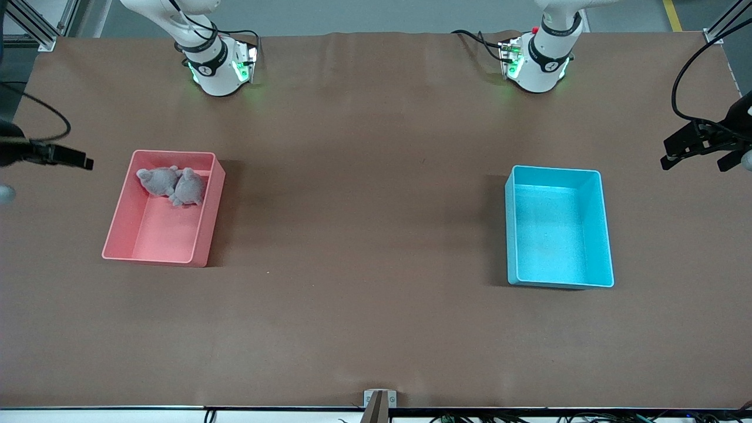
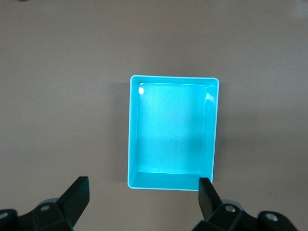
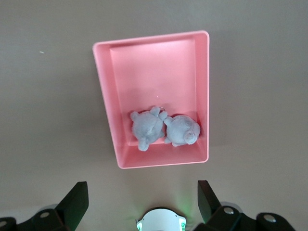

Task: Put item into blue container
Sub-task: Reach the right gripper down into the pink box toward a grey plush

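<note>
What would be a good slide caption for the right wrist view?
Open right gripper hovers above the pink bin, where two grey plush toys lie at one end.

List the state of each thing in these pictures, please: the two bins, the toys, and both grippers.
blue container: empty, upright on the table toward the left arm's end.
pink bin: upright toward the right arm's end, holds the toys.
grey plush toys: lying in the pink bin, at its end farther from the front camera.
left gripper: open, empty, over the blue container.
right gripper: open, empty, over the pink bin.
</note>
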### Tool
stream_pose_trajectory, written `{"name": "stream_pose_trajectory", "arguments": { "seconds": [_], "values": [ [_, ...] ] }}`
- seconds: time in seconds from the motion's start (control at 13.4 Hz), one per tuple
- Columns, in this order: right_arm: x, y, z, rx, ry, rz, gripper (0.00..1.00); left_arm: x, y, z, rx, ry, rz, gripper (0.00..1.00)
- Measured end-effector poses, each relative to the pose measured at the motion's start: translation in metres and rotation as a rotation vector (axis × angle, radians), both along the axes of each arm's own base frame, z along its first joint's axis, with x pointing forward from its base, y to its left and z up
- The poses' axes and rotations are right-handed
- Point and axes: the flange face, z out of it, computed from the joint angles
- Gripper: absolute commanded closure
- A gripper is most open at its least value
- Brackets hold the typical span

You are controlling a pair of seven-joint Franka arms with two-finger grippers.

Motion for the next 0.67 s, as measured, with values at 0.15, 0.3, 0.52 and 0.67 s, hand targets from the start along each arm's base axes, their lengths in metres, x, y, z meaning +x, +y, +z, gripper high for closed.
{"name": "stream_pose_trajectory", "arguments": {
  "seconds": [0.15,0.3,0.52,0.67],
  "values": [
    [0.004,-0.001,-0.038,-0.008,0.032,-0.050,0.00,0.000,0.000,0.000,0.000,0.000,0.000,0.00],
    [0.001,0.005,-0.081,-0.018,0.049,-0.099,0.00,0.000,0.000,0.000,0.000,0.000,0.000,0.00],
    [-0.016,0.008,-0.152,0.003,0.045,-0.141,0.00,0.000,0.000,0.000,0.000,-0.001,-0.001,0.00],
    [-0.041,0.010,-0.196,0.006,0.036,-0.185,0.00,0.000,0.000,0.000,0.000,-0.001,-0.001,0.00]
  ]
}}
